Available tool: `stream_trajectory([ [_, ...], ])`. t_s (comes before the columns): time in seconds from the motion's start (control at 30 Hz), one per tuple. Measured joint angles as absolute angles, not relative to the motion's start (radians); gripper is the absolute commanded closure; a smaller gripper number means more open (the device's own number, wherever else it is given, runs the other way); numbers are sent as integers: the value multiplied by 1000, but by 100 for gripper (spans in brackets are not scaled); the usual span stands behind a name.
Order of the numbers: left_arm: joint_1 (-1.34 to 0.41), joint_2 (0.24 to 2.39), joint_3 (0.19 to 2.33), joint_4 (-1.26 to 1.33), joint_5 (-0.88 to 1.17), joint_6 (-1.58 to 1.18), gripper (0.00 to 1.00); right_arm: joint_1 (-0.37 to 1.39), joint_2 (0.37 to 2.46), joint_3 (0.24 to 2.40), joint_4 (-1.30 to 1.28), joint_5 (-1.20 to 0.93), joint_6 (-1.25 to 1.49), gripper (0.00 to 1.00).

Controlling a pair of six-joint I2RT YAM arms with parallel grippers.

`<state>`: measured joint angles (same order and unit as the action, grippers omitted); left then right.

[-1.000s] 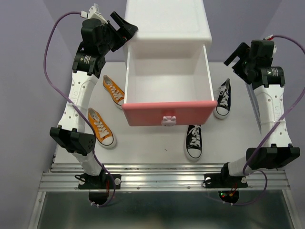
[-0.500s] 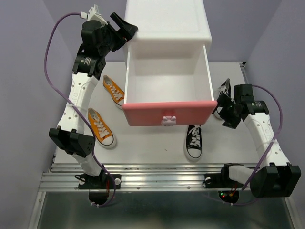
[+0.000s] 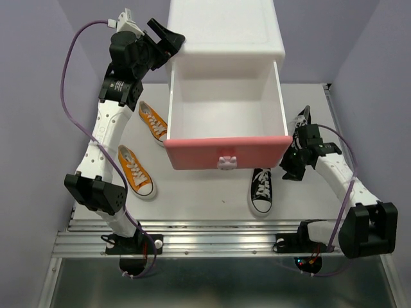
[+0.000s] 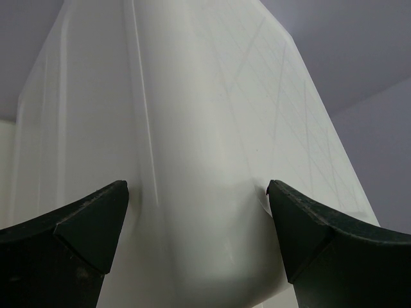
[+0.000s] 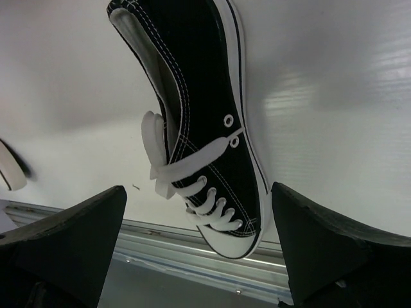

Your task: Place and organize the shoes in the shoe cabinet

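The white shoe cabinet [image 3: 226, 29] stands at the back, and its upper pink drawer [image 3: 192, 154] is pulled out and empty. The lower drawer is hidden beneath it. Two orange shoes [image 3: 153, 122] [image 3: 135, 171] lie left of the drawer. One black shoe [image 3: 261, 190] lies in front of the drawer's right corner, toe toward the rail, and shows in the right wrist view [image 5: 192, 109]. The other black shoe [image 3: 302, 122] is partly hidden by my right arm. My right gripper [image 3: 289, 167] [image 5: 198, 189] is open, low above the near black shoe. My left gripper [image 3: 168, 38] [image 4: 198, 186] is open, straddling the cabinet's front left corner.
The bunny knob [image 3: 227, 162] juts from the drawer front. The metal rail [image 3: 225, 240] runs along the table's near edge and shows in the right wrist view [image 5: 192, 266]. Purple walls close in the sides and back.
My right arm has swung down from high at the right rear to low beside the drawer's front right corner, over the near black shoe. The left arm has barely moved.
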<state>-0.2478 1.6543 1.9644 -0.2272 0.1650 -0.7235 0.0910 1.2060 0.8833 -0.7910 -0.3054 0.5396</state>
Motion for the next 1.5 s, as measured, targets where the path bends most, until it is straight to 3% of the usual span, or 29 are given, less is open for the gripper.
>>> stream_trajectory([
  [0.23, -248, 1644, 1938, -200, 158, -734, 1, 147, 1306, 883, -723, -276, 528, 0],
  [0.47, -249, 1641, 1929, -191, 156, -736, 1, 205, 1341, 883, -673, -245, 528, 7],
  [0.53, -249, 1639, 1922, -184, 155, -739, 1, 229, 1360, 883, -670, -234, 527, 19],
  [0.63, -249, 1635, 1912, -173, 153, -743, 1, 258, 1384, 880, -668, -210, 531, 50],
  [0.67, -249, 1634, 1909, -171, 152, -743, 1, 267, 1391, 879, -668, -188, 541, 68],
  [0.73, -249, 1632, 1904, -166, 151, -746, 1, 273, 1394, 878, -669, -157, 551, 83],
  [0.77, -249, 1631, 1902, -164, 151, -748, 1, 276, 1394, 878, -673, -134, 562, 98],
  [1.2, -249, 1628, 1902, -169, 149, -756, 1, 264, 1295, 965, -803, 140, 683, 99],
  [1.5, -249, 1643, 1939, -209, 161, -749, 1, 66, 1329, 1468, -883, 290, 643, 99],
])
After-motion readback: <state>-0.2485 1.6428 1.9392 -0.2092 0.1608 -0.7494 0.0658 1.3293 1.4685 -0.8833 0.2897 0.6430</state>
